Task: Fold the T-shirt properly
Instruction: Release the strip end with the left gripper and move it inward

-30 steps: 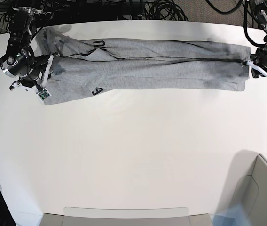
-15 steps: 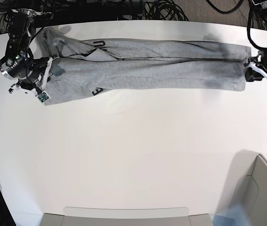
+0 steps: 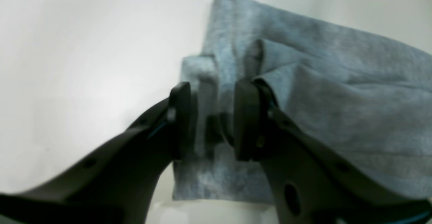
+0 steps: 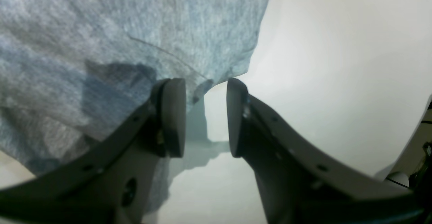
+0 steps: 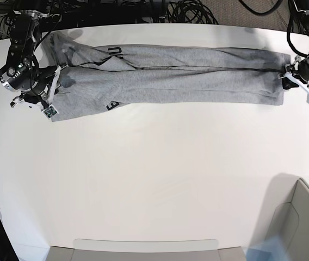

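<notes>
Wrist views, both pincers [image 3: 211,121] [image 4: 206,117] partly open, T-shirt [image 5: 171,79] unheld

one t-shirt [image 5: 171,76], two grippers, one table [image 5: 154,174]

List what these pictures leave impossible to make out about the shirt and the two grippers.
- T-shirt lettering, base view: only fragments show; the folds cover the rest, so the word is unreadable.
- Left gripper, left wrist view: blurred; its jaws stand apart over the shirt's end, but contact with the cloth cannot be told.
- Right gripper, right wrist view: open at the shirt's edge; its own fingers hide the cloth beneath.
- Table: cut off by the frame edges.
</notes>
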You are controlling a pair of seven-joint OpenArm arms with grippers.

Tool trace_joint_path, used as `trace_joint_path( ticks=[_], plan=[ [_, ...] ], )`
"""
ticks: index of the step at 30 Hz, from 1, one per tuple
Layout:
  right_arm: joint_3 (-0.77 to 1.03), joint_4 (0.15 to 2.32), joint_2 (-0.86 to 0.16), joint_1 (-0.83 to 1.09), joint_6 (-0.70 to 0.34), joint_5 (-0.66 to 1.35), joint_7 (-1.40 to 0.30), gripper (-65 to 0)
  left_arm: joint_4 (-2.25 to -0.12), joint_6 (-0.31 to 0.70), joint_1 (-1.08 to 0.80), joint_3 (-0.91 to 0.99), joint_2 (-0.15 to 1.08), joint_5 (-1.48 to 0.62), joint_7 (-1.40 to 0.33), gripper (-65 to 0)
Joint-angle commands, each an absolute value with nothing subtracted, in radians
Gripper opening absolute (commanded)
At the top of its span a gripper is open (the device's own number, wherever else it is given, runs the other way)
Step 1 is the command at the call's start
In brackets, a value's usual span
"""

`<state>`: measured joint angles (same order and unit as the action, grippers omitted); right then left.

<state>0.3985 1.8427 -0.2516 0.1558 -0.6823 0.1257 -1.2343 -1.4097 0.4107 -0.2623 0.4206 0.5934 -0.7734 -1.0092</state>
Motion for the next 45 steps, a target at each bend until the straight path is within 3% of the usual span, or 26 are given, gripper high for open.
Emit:
trace_joint_path(
  ticks=[1,15,18,20,26,34,45],
  plan=[
    [0.403,1.857,-0.265,0.145,-0.698,0.125,-1.227,-44.4,-1.385,0.397,-0.255,0.423,0.618,-0.782,-0.993,-42.8],
    [0.403,1.857,-0.271,0.134,-0.698,0.125,-1.227,-44.4,-1.283,0.412,-0.225,0.283,0.618,-0.788,-0.940,-44.7],
    [0.403,1.856,-0.285,0.136,-0.698,0.125,-1.227,-44.4,-1.283,0.553,-0.223,0.259,0.622,-0.785,-0.952,-52.4],
    [0.404,1.856,-0.288,0.134,-0.698,0.125,-1.227,-44.4,-1.280,0.587,-0.222,0.260,0.622,-0.783,-0.981,-65.0],
    [0.404,1.856,-0.295,0.134,-0.698,0.125,-1.227,-44.4,-1.210,0.634,-0.189,0.277,0.636,-0.785,-0.961,-65.0],
    [0.406,1.856,-0.294,0.136,-0.698,0.125,-1.227,-44.4,-1.069,0.661,-0.139,0.547,0.633,-0.788,-0.967,-65.0],
    [0.406,1.857,-0.292,0.137,-0.698,0.125,-1.227,-44.4,-1.221,0.698,-0.134,0.690,0.628,-0.851,-1.202,-65.0]
  ],
)
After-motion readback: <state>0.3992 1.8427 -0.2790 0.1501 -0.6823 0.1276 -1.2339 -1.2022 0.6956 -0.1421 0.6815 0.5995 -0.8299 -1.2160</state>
